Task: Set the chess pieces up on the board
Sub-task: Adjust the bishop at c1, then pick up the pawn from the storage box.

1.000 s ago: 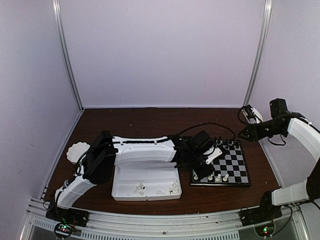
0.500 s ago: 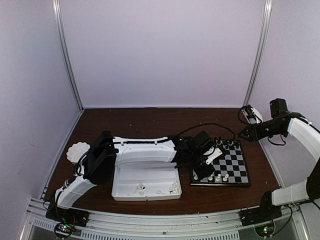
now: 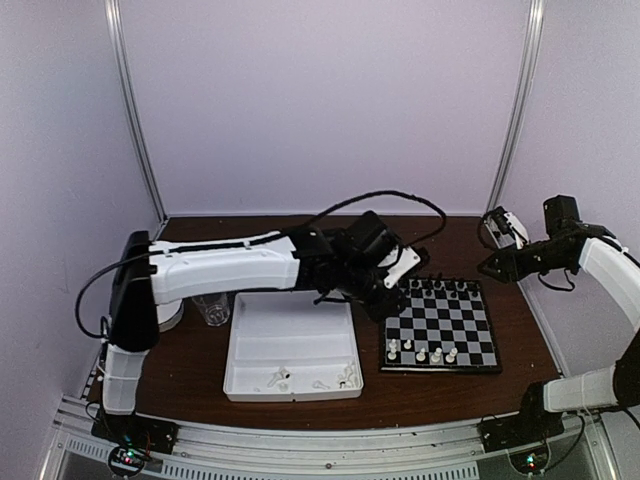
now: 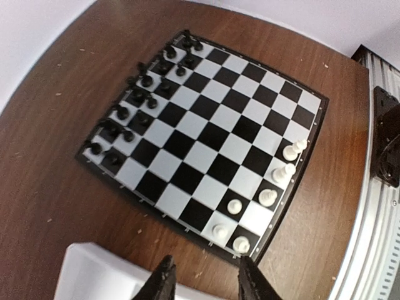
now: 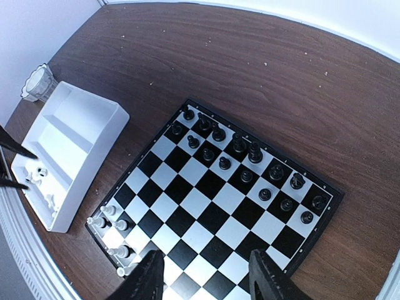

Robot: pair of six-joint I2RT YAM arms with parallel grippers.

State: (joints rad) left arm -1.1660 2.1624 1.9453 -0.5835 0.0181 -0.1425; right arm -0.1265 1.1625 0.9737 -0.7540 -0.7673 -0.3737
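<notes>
The board [image 3: 455,325] lies right of centre on the brown table. Black chess pieces [image 3: 440,287] fill its far rows, shown at the board's left [image 4: 140,94] in the left wrist view. Several white chess pieces [image 3: 420,353] stand along the near rows [image 4: 267,197]. My left gripper [image 3: 384,302] hangs above the table by the board's left edge, open and empty [image 4: 207,284]. My right gripper [image 3: 492,266] hovers high beyond the board's right far corner, open and empty [image 5: 206,278]. From there I see most of the board [image 5: 219,206].
A white tray [image 3: 290,340] sits left of the board, with several white pieces [image 3: 280,378] in its near compartments. A clear glass cup [image 3: 212,308] stands left of the tray. The metal frame rail [image 4: 375,187] runs along the table's near edge.
My left arm has lifted off the board's near-left corner and swung back and left. Its jaws have opened, and a white piece now stands where they were. The right arm has not moved.
</notes>
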